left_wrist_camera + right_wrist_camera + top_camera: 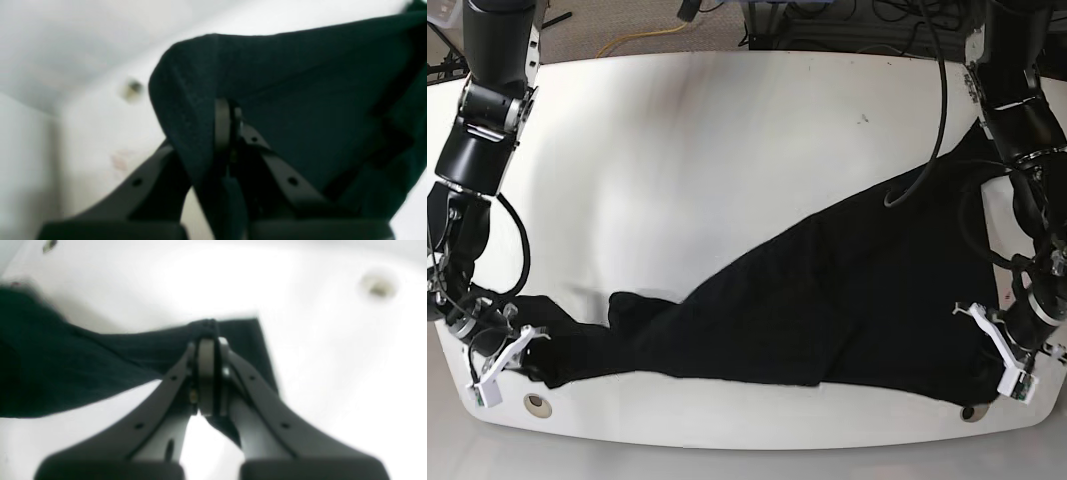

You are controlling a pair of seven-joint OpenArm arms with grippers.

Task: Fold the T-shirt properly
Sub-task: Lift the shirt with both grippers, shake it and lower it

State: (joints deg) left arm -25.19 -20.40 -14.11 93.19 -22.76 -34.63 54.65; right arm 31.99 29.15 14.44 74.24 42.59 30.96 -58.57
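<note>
T-shirt [847, 300], a large plain black soft-fabric garment, is held up by both grippers over the near half of the white oval tabletop [727, 130]. It runs from a narrow bunched end above the near corner on the base view's left to a broad spread at that view's right, where it reaches toward the far edge. No print is visible on the upper side.

Right gripper [208, 340], at the base view's left, is clamped on a thin edge of the cloth, jaws pressed together with fabric between them. Left gripper [228, 110], at the base view's right, is likewise closed on a fold of the shirt, which drapes over and around its fingers [280, 170]. Both grip points sit well above the near part of the table.

Step in hand, as judged: the garment is pinched at two ends and pulled taut above the table, a spreading or straightening stage ahead of any real fold. The cloth is creased and skewed, not yet flat.

Next move calls for both arms to act together, keeping tension even so the fabric lies flat and square. Uneven pull would likely drag the bunched end further out of shape.
</note>
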